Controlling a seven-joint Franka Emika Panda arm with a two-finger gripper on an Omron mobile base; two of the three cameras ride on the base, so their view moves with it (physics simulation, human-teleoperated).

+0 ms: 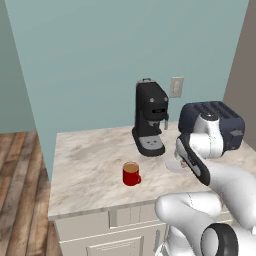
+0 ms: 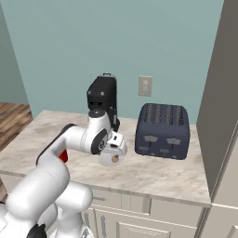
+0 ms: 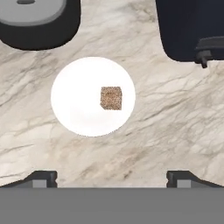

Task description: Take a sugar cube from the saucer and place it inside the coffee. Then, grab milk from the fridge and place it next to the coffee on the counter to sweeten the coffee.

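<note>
A tiny tan sugar cube (image 3: 111,97) lies right of centre on the round white saucer (image 3: 74,109), which rests on the marble counter (image 1: 90,165). My gripper (image 3: 111,179) hangs straight above the saucer, open, its two dark fingertips (image 3: 43,178) wide apart and nothing between them. The coffee, a red mug (image 1: 131,174) of brown liquid, stands left of the saucer (image 1: 172,166) near the counter's front edge. In the right base view my arm hides all but a red sliver of the mug (image 2: 63,156). The milk is out of view.
A black coffee machine (image 1: 149,117) stands behind the mug, close to the saucer. A dark blue toaster (image 2: 162,125) sits to the right of the saucer. A tall grey-sided cabinet (image 2: 223,116) closes off the counter's right end. Wood floor (image 1: 20,190) lies to the left.
</note>
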